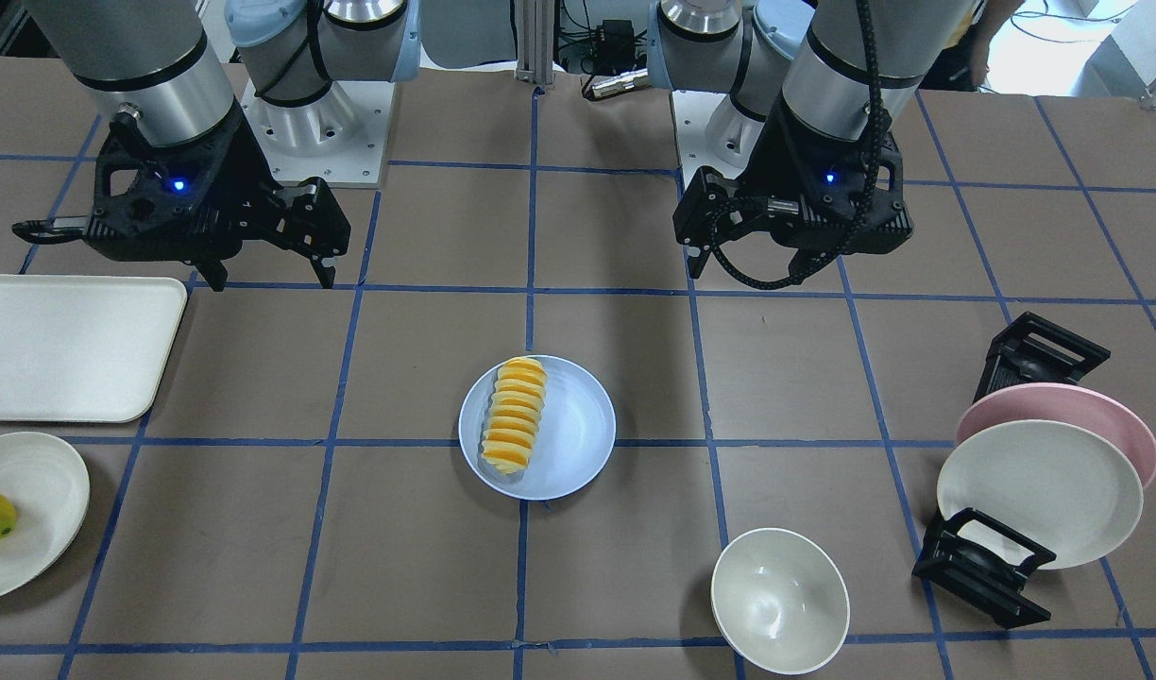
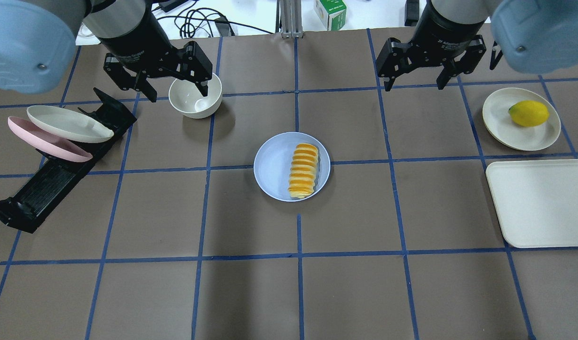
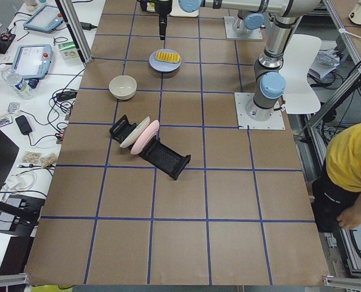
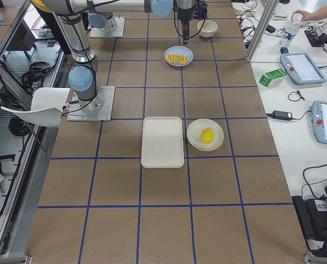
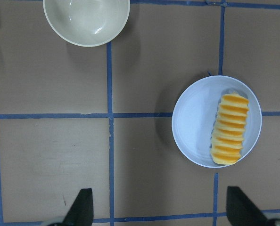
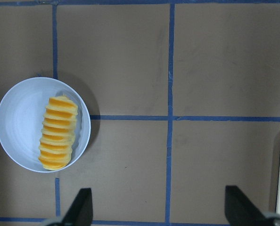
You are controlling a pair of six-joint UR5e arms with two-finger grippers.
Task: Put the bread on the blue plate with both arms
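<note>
The bread (image 2: pixel 304 171), a ridged orange-yellow loaf, lies on the right half of the pale blue plate (image 2: pixel 272 165) at the table's middle. It also shows in the front view (image 1: pixel 514 416) on the plate (image 1: pixel 578 425), and in both wrist views (image 5: pixel 230 129) (image 6: pixel 58 133). My left gripper (image 2: pixel 179 97) is open and empty, raised over the far left of the table, well away from the plate. My right gripper (image 2: pixel 414 88) is open and empty, raised over the far right. Neither touches anything.
A cream bowl (image 2: pixel 187 101) stands off to one side of my left gripper. A black rack (image 2: pixel 48 184) holds a pink plate (image 2: pixel 43 141) and a cream plate (image 2: pixel 67 123) at the left. A lemon (image 2: pixel 529 113) sits on a cream plate (image 2: pixel 499 111) at right, beside a cream tray (image 2: pixel 539 203).
</note>
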